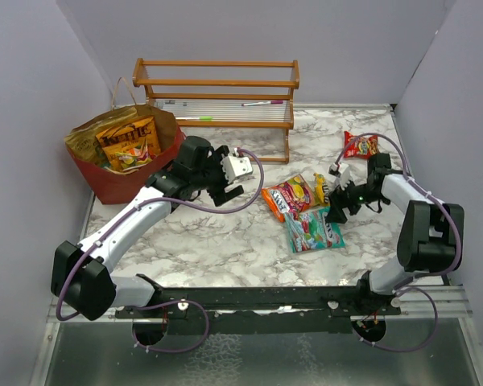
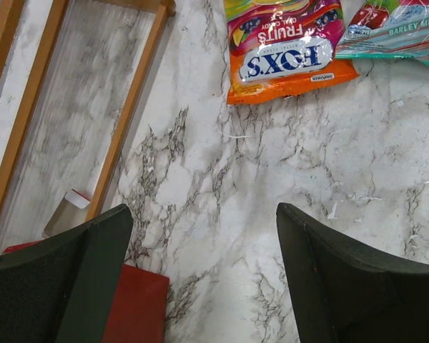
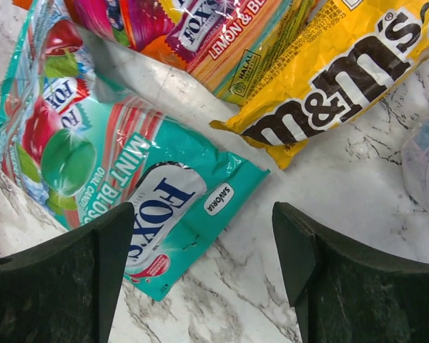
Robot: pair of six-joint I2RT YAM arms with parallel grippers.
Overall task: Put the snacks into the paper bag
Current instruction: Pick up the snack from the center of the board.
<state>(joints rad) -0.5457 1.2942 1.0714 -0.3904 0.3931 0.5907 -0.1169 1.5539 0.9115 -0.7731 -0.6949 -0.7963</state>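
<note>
Currently both sets of jaws spread, empty.
Right gripper hovers over teal Fox's pack; left gripper over marble table near paper bag.

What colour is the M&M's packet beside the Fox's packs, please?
The M&M's packet is yellow with dark brown lettering; the right wrist view shows it best.

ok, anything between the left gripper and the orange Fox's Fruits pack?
Nothing. The left wrist view shows only bare marble tabletop between the open left gripper and the orange Fox's Fruits pack.
</note>
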